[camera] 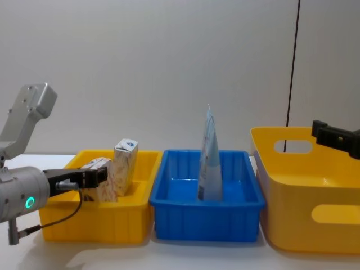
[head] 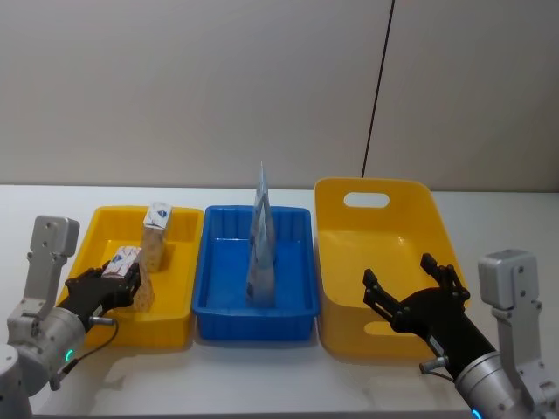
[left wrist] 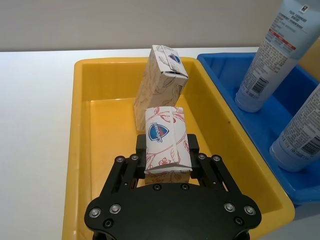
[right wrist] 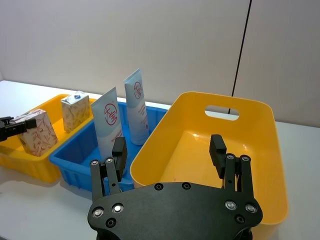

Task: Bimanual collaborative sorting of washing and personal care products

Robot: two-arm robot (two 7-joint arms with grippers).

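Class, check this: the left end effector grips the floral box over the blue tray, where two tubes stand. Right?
Not quite. The left end effector grips the floral box over the small yellow tray, as the left wrist view shows. The two tubes do stand in the blue tray.

The left arm reaches forward, low on the robot's left, its gripper [head: 120,278] clamped on the sides of a white box with red floral print [left wrist: 161,131], which it holds upright. The right arm reaches forward on the right, its gripper [head: 403,278] with fingers [right wrist: 119,149] spread wide apart.
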